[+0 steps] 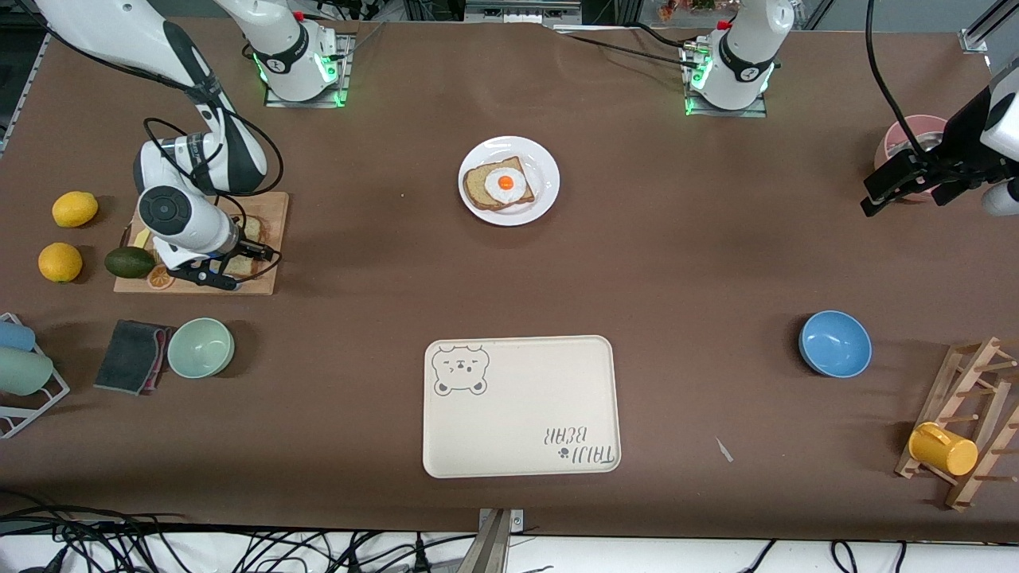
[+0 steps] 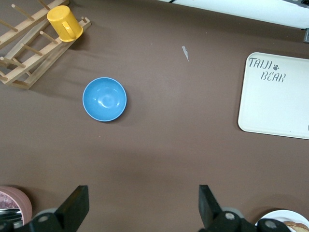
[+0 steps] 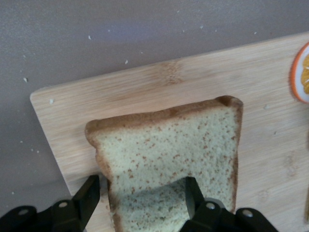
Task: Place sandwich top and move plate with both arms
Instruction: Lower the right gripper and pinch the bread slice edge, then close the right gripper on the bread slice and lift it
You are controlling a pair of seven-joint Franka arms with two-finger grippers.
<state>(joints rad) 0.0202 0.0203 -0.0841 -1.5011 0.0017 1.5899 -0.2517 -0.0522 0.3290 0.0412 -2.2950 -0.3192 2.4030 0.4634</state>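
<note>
Right wrist view: right pincer (image 3: 140, 195) part-open astride sandwich top (image 3: 169, 154); left pincer (image 2: 140, 205) waits wide open.

I had the plate (image 1: 546, 163) lying midway between the two arm bases, with an egg-topped slice (image 1: 499, 185) on it. The tray (image 1: 521, 414) lay nearer the front camera than the plate. Toward the right arm's end of the table sat the cutting board (image 1: 271, 239), and the sandwich top (image 3: 174, 154) lay on it. My right gripper (image 1: 239, 267) was down over that board, one finger on the slice and the other just beside its edge. A blue bowl (image 1: 834, 343) sat toward the left arm's end, and my left gripper (image 1: 903, 179) hung over that end of the table.
</note>
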